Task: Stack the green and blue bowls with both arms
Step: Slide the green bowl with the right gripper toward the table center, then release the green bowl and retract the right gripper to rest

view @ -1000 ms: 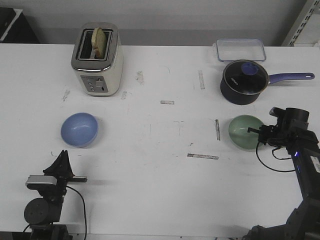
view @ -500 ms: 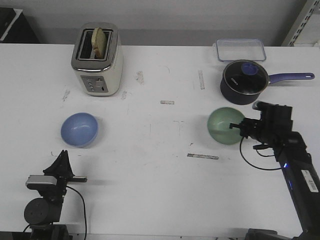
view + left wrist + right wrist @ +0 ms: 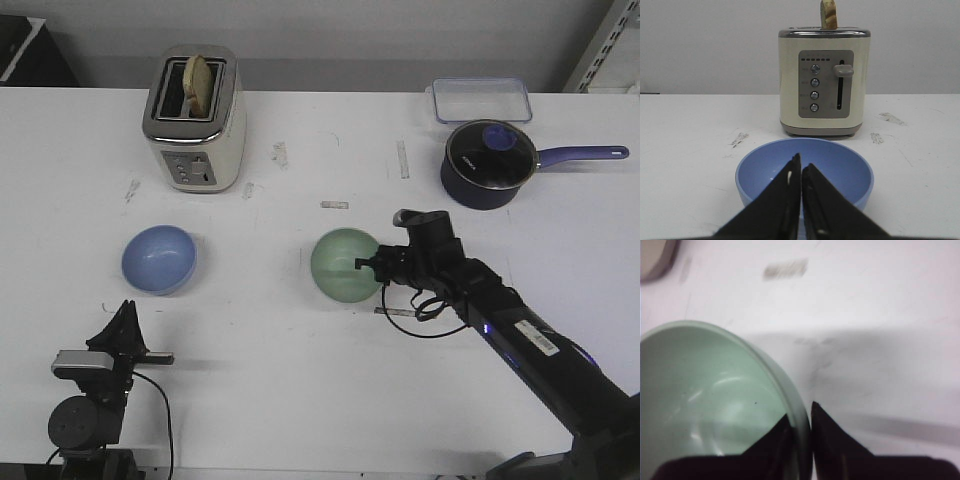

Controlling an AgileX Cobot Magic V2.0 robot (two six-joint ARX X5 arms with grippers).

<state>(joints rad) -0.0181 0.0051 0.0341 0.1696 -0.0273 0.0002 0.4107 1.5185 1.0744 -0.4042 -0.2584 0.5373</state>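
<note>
Broadly, worktop: white and scuffed, with a toaster, a lidded saucepan and a clear container along the far side.
Right arm: stretched from the right side toward the middle of the worktop.
Left arm: folded low at the near left edge, well short of anything.
Blue bowl: sits upright on the left side, in front of the toaster, untouched.
Green bowl: near the middle, tilted, well apart from the blue bowl.
Right gripper: pinching the green bowl's rim, one finger inside the wall, one outside.
Left gripper: fingers pressed together, pointed at the blue bowl, holding nothing.
Progress: one bowl is in hand, roughly partway across; the gap to the blue bowl remains, and stacking is not yet done.
</note>
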